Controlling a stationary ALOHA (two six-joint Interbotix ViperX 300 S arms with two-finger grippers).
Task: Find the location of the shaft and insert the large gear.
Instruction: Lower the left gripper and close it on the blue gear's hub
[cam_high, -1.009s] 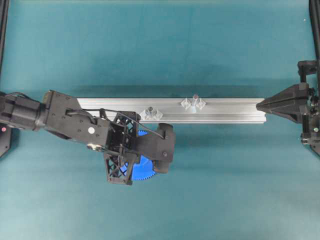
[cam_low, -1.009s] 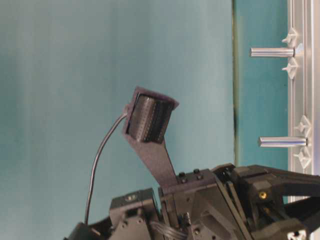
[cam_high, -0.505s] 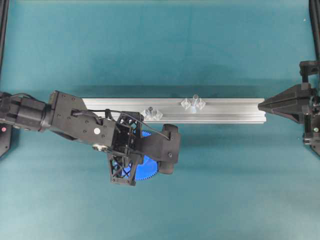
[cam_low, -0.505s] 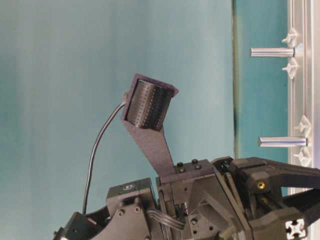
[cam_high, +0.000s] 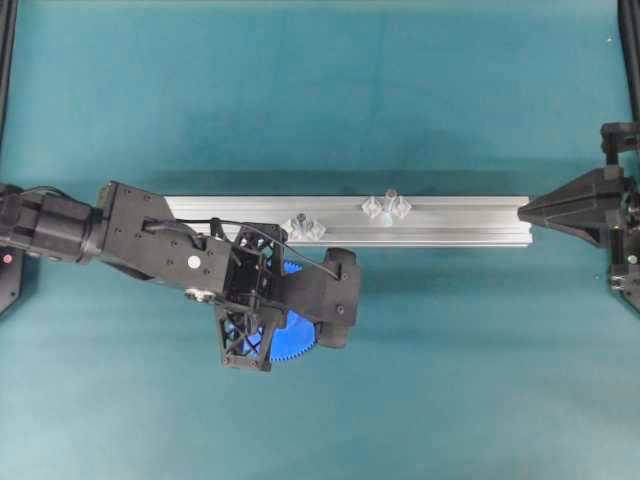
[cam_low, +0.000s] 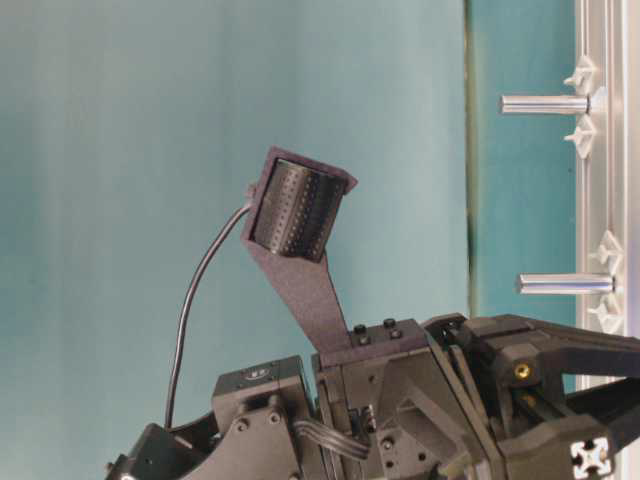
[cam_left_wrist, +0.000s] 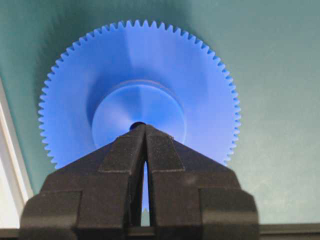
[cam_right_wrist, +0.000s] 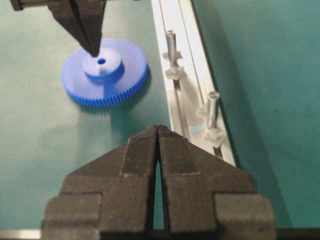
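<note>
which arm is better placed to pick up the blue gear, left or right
Left. Its end effector hangs shut right over the large gear hub, while the right end effector sits away at the rail end.

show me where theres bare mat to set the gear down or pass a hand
Bare: the wide mat beyond the rail, and the mat on its near side, right of the large gear. Crowded: around the gear under the left gripper, and along the rail by both pegs.

Large gear (cam_left_wrist: 140, 90) lies flat on the green desk (cam_left_wrist: 270, 75) — left gripper (cam_left_wrist: 145, 131) fingers (cam_left_wrist: 122, 155) pressed together, tips at its hub hole.
</note>
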